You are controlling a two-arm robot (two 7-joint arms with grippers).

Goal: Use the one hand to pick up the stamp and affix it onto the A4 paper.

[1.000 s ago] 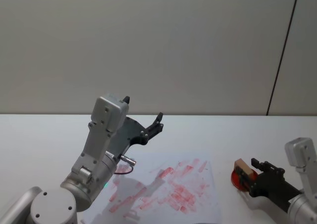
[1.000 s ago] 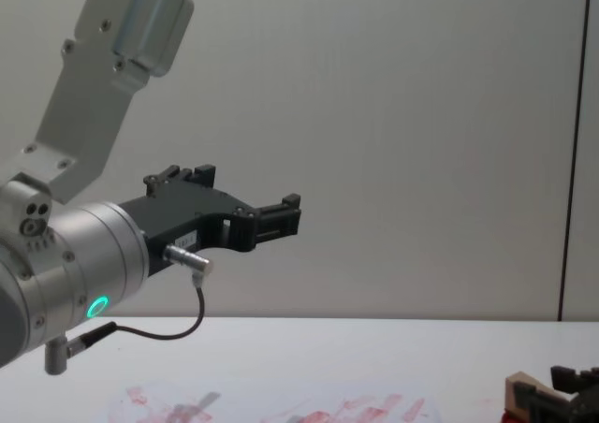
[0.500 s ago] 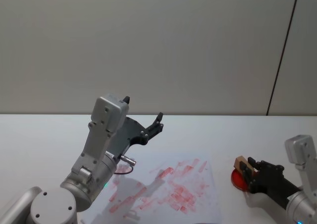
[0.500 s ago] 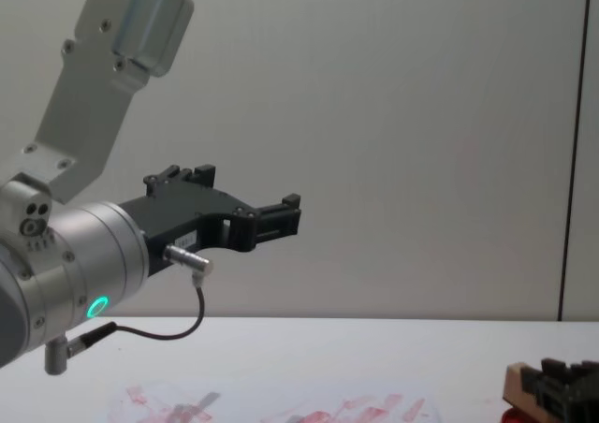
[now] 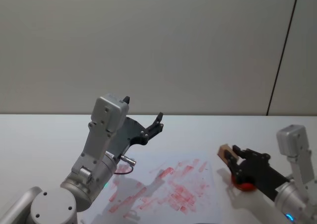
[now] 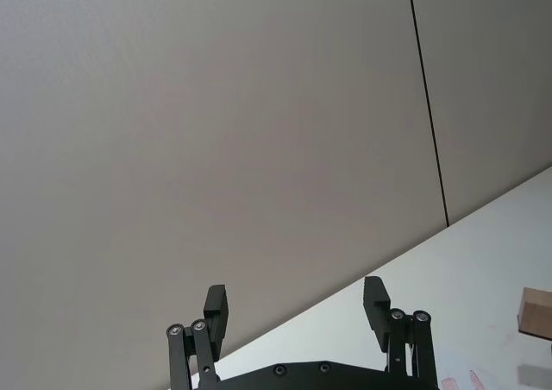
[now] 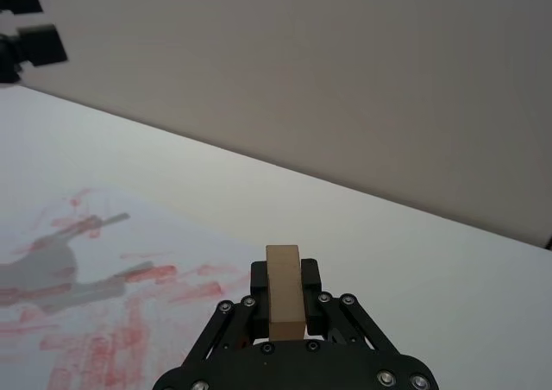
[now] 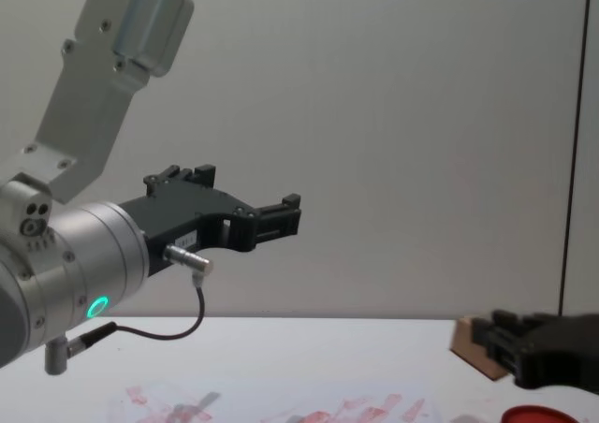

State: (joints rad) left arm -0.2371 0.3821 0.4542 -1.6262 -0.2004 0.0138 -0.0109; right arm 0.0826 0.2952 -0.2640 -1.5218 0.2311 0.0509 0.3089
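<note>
Holding the stamp (image 7: 284,291) btw. its two fingers, the right end effector (image 5: 233,157) is closed tight on the wooden block, and the block's end sticks out past the fingertips. This grip seems chosen so that the free end can meet the sheet w/o the fingers touching first. Which face carries the ink cannot be told.

The end effector hangs in the air above the tabletop (image 5: 49,135). The red ink pad (image 5: 243,186) lies below it and a little behind, apart from the stamp, so the block is probably inked and the step in hand is the carry toward the sheet.

The A4 paper (image 5: 205,196) lies flat, ahead of the end effector and to its left side. It is full of red-pink prints, esp. in the middle. The sheet's right edge is near, just left of the stamp's front end. Whether the stamp is already over that edge cannot be judged for sure.

Nothing stands btw. the end effector and the paper, so the way to the left is open. The left end effector (image 6: 296,299) is parked high, well apart to the left, w/ its fingers spread wide and nothing in them, and it points toward the wall. Its arm throws a shadow on the left part of the sheet. The right half, nearest to the stamp, therefore looks like the safer place for coming down.
</note>
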